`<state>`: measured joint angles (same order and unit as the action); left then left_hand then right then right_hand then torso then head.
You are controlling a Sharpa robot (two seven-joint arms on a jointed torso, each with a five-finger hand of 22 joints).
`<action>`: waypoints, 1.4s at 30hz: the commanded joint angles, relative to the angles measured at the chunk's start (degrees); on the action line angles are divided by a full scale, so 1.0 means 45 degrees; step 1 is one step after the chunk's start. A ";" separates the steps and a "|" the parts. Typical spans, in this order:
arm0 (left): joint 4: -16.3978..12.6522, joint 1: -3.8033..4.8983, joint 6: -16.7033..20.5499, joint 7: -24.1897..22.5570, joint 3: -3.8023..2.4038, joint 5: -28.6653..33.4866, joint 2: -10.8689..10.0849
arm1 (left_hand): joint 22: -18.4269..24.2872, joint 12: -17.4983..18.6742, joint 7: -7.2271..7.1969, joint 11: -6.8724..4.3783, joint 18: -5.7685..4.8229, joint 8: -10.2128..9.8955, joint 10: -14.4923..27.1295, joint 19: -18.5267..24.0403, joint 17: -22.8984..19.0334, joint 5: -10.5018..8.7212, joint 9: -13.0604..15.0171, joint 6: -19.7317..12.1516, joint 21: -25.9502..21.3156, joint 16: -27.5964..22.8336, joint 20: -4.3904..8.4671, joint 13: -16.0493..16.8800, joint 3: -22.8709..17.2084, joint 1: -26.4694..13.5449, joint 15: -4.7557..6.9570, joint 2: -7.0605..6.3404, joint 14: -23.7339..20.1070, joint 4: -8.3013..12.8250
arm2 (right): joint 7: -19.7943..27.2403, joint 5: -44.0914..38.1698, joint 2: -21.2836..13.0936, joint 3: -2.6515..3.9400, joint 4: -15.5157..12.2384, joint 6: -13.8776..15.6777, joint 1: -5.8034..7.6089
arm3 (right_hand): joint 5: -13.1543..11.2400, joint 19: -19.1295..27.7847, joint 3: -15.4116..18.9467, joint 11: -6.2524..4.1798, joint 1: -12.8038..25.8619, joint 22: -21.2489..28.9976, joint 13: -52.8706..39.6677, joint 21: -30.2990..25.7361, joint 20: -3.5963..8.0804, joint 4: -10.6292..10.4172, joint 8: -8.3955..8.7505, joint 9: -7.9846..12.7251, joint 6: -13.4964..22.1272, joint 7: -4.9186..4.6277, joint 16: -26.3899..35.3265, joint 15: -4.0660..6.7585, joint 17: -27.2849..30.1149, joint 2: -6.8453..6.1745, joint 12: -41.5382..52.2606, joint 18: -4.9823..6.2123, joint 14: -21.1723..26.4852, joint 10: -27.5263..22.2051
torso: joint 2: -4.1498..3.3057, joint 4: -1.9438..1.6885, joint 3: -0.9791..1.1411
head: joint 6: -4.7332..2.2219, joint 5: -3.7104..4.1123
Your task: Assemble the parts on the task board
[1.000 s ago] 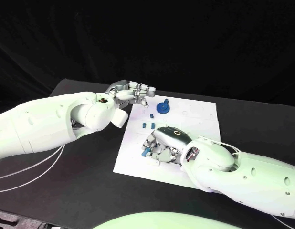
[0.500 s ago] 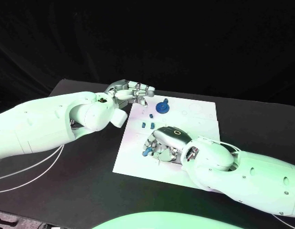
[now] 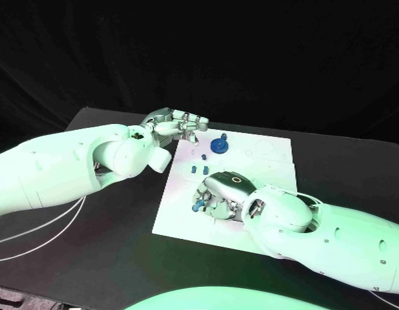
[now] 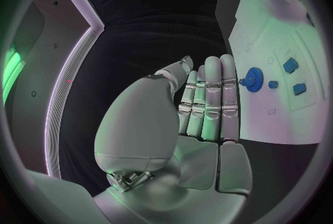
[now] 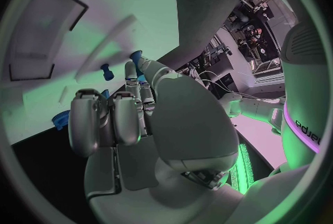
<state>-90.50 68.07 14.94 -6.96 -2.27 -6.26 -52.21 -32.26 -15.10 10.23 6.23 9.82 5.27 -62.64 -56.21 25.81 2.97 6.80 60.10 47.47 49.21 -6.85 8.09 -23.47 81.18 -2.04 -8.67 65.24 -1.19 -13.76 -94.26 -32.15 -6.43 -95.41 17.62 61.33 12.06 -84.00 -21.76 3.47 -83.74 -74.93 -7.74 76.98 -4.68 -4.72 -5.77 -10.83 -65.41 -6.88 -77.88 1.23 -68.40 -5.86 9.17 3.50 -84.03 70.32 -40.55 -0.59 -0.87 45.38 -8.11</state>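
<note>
Little movement is noted since the earlier frames. Left silver hand (image 3: 174, 123) is held at the white task board's (image 3: 265, 169) far corner, fingers together, empty. Blue gear part (image 3: 220, 145) lies nearby. Right silver hand (image 3: 222, 194) is curled over small blue peg parts (image 3: 197, 206); grasp cannot be told. Pegs could be knocked aside.

White task board (image 3: 265, 169) mid-table, blue gear (image 3: 220, 145) lying flat near its far edge
</note>
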 commanded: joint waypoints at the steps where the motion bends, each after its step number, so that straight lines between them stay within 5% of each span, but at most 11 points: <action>1: -0.0041 0.0014 -0.0111 -0.0084 -0.0008 -0.0026 0.0011 | 0.0016 -0.0070 0.0033 0.0012 0.0164 -0.0028 0.0066 -0.0065 -0.0015 -0.0010 -0.0012 -0.0091 -0.0068 -0.0074 -0.0060 0.0015 0.0035 0.0006 0.0036 0.0102 -0.0077 0.0057 | -0.0117 -0.0209 0.0132 -0.0035 0.0058 -0.0419 -0.0020 | 0.0141 -0.0189 0.0010 0.0040 0.0321 -0.2366 0.0050 -0.0108 -0.0045 -0.0085 0.0164 0.0016 0.0126 -0.0154 0.0030 -0.0067 0.0046 -0.0030 -0.0158 -0.0164 -0.0433 -0.0256 | -0.0004 -0.0014 -0.0001 | 0.0001 0.0009; 10: -0.0047 0.0015 -0.0121 0.0015 -0.0008 -0.0054 0.0004 | 0.0016 -0.0070 0.0033 0.0012 0.0164 -0.0028 0.0066 -0.0065 -0.0015 -0.0010 -0.0012 -0.0091 -0.0068 -0.0074 -0.0060 0.0015 0.0035 0.0006 0.0036 0.0102 -0.0077 0.0057 | -0.0148 -0.0125 0.0291 -0.0078 0.0178 -0.0161 -0.0046 | 0.0247 -0.0048 0.0144 0.0294 0.0867 -0.2259 0.0177 -0.0502 -0.0218 -0.0221 0.0529 0.0250 0.0994 -0.0387 0.0092 -0.0277 0.0182 -0.0389 -0.0566 -0.0093 -0.0393 -0.0837 | 0.0009 -0.0009 -0.0001 | 0.0000 0.0002; 20: -0.0001 0.0015 -0.0151 0.0087 -0.0008 -0.0125 -0.0037 | 0.0016 -0.0070 0.0033 0.0012 0.0164 -0.0028 0.0066 -0.0065 -0.0015 -0.0010 -0.0012 -0.0091 -0.0068 -0.0074 -0.0060 0.0015 0.0035 0.0006 0.0036 0.0102 -0.0077 0.0057 | -0.0176 0.0043 0.0106 -0.0084 0.0102 0.0423 -0.0055 | 0.0218 0.0080 0.0362 0.0212 0.1229 -0.2136 0.0117 -0.0928 -0.0242 -0.0265 0.0513 0.0590 0.2278 -0.0322 0.0159 -0.0232 0.0326 -0.0721 -0.0515 -0.0002 -0.0354 -0.0856 | -0.0008 -0.0005 0.0011 | -0.0033 -0.0013; 32: 0.0077 0.0014 -0.0157 0.0095 -0.0008 -0.0130 -0.0056 | 0.0025 -0.0094 0.0033 0.0013 0.0162 -0.0023 0.0081 -0.0075 -0.0032 -0.0009 -0.0014 -0.0092 -0.0082 -0.0071 -0.0061 0.0017 0.0054 0.0007 0.0033 0.0126 -0.0081 0.0070 | -0.0091 0.0089 -0.0858 -0.0011 -0.1023 0.1380 0.0049 | -0.0274 0.0092 0.1851 0.0033 0.1495 -0.2088 -0.0261 -0.1159 -0.0087 -0.0347 0.0494 0.1070 0.4304 0.0391 0.0162 -0.0075 0.0355 -0.0927 0.0023 0.0022 -0.0365 -0.0980 | 0.0020 0.0024 0.0014 | -0.0129 0.0082; 34: 0.0089 0.0014 -0.0161 0.0093 -0.0008 -0.0129 -0.0058 | 0.0025 -0.0094 0.0033 0.0013 0.0162 -0.0023 0.0081 -0.0075 -0.0032 -0.0009 -0.0014 -0.0092 -0.0082 -0.0071 -0.0061 0.0017 0.0054 0.0007 0.0033 0.0126 -0.0081 0.0070 | -0.0080 0.0231 -0.1246 0.0024 -0.1344 0.1500 0.0145 | -0.0285 0.0064 0.2090 0.0000 0.1469 -0.2107 -0.0342 -0.1114 -0.0074 -0.0376 0.0447 0.1080 0.4263 0.0363 0.0150 -0.0047 0.0343 -0.0865 0.0154 0.0010 -0.0372 -0.0933 | 0.0025 0.0017 0.0013 | -0.0194 0.0167; 39: 0.0095 0.0014 -0.0160 0.0064 -0.0006 -0.0055 -0.0068 | 0.0025 -0.0094 0.0033 0.0013 0.0162 -0.0023 0.0081 -0.0075 -0.0032 -0.0009 -0.0014 -0.0092 -0.0082 -0.0071 -0.0061 0.0017 0.0054 0.0007 0.0033 0.0126 -0.0081 0.0070 | -0.0047 0.1505 -0.2754 0.0095 -0.2181 0.1722 0.0622 | 0.0051 -0.0061 0.2362 0.0029 0.1472 -0.2209 -0.0690 -0.0845 -0.0027 -0.0543 -0.0368 0.0754 0.2553 -0.0246 0.0088 -0.0046 0.0256 -0.0531 0.0790 -0.0052 -0.0404 -0.0191 | 0.0036 0.0017 0.0006 | -0.0308 0.0475; 42: 0.0079 0.0014 -0.0138 0.0015 -0.0004 -0.0007 -0.0088 | 0.0025 -0.0094 0.0033 0.0013 0.0162 -0.0023 0.0081 -0.0075 -0.0032 -0.0009 -0.0014 -0.0092 -0.0082 -0.0071 -0.0061 0.0017 0.0054 0.0007 0.0033 0.0126 -0.0081 0.0070 | -0.0385 0.2643 -0.3934 0.0106 -0.2652 0.1582 0.0936 | 0.1515 -0.0140 0.3082 -0.0251 0.2611 -0.2280 -0.1708 -0.0671 0.0055 -0.1340 -0.0883 0.0547 0.1568 -0.0053 0.0020 0.0123 0.0174 -0.0569 0.2335 -0.0071 -0.0430 0.1204 | 0.0062 0.0046 -0.0027 | -0.0454 0.0855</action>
<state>-90.00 68.07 14.91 -6.36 -2.26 -6.58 -52.63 -32.20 -15.32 10.23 6.23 9.82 5.27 -62.64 -56.41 25.71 2.97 6.81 60.10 47.47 49.21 -7.06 8.08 -23.30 81.18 -2.04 -8.67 65.24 -1.02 -14.35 -88.87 -49.05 -5.92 -106.69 23.84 65.37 18.01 -84.00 -8.34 2.52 -72.68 -74.90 -15.09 74.02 -4.65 -10.41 -9.51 -8.27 -57.83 -7.20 -77.54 1.59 -67.62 -8.28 19.05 3.49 -83.95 75.02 -40.38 -0.51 -0.86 43.75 -5.34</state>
